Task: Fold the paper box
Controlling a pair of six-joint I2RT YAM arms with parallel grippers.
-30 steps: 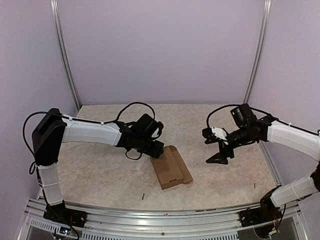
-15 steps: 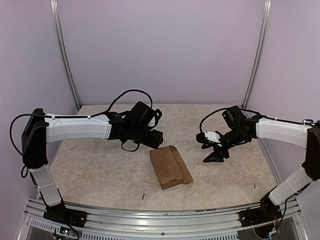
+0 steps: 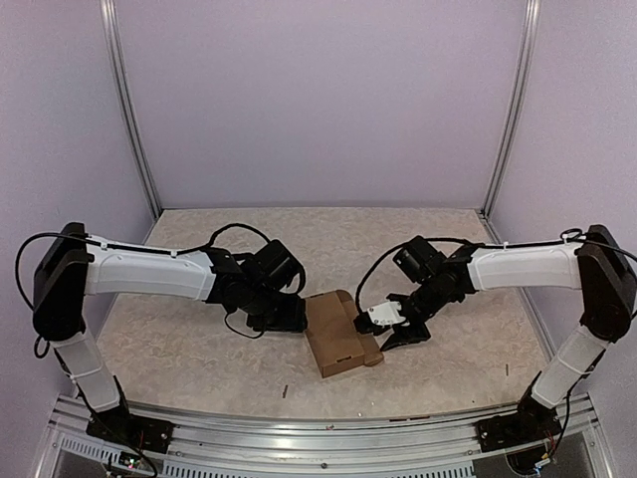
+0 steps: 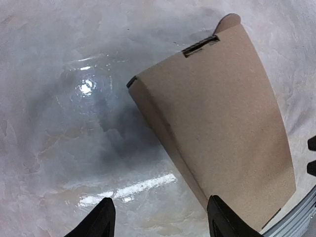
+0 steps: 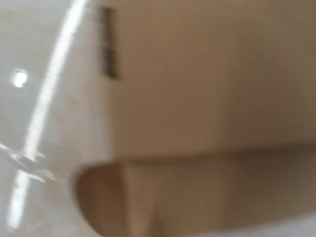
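The paper box (image 3: 336, 337) lies shut and flat on the table (image 3: 189, 349), about midway between the left and right edges and a little toward the near edge. It is in the same spot as a second ago. Both arms have shifted around it. The left hand (image 3: 294, 321), which sat at the box's far left corner a second ago, is now low just beside the box's left side. In the left wrist view its fingers (image 4: 101, 221) stand wide apart, with bare table between them and the box's edge by one of them. The right hand (image 3: 396, 334) was well apart toward the right edge a second ago. It has since come in against the box's right side. Its wrist view is a blur of cardboard, so I cannot tell whether it grips anything.

By count there is one box, with two slots (image 4: 200, 45) and one rounded tab (image 4: 229, 20) showing, and two arms with one hand each.
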